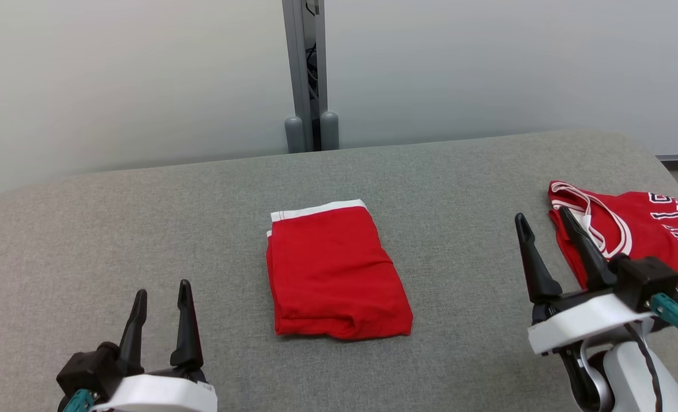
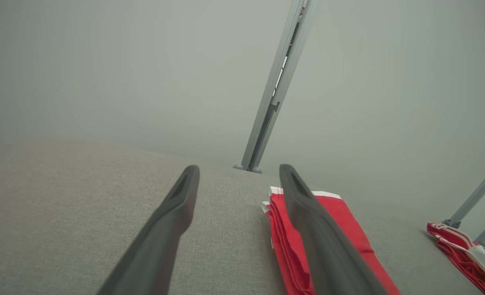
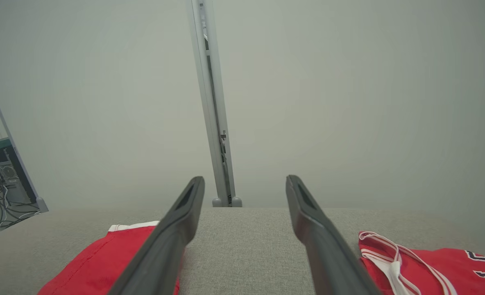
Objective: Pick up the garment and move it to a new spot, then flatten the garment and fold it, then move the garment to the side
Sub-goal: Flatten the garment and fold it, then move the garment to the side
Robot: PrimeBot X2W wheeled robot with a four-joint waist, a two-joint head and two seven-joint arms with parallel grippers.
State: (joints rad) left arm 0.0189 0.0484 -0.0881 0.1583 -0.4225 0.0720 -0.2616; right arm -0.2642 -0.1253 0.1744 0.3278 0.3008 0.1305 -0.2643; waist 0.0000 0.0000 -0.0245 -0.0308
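The red garment (image 1: pixel 333 274) lies folded into a neat rectangle in the middle of the frame. It sits flat on the grey padded table (image 1: pixel 115 229) with its white waistband (image 1: pixel 319 210) along its upper edge. Both claws hang clear of it and hold nothing: the left gripper (image 1: pixel 162 287) at the lower left with its fingers spread, and the right gripper (image 1: pixel 541 213) at the right, just as wide. A second red jersey (image 1: pixel 654 229) with lettering sits at the far right, just beyond the right claw. To my eye the folding looks done and only the shift aside is left. The cloth looks light, soft and limp, so its layers could slide apart. I'd pinch every layer at the thick folded edge (image 1: pixel 339 329) at the bottom, 1 claw at each corner.
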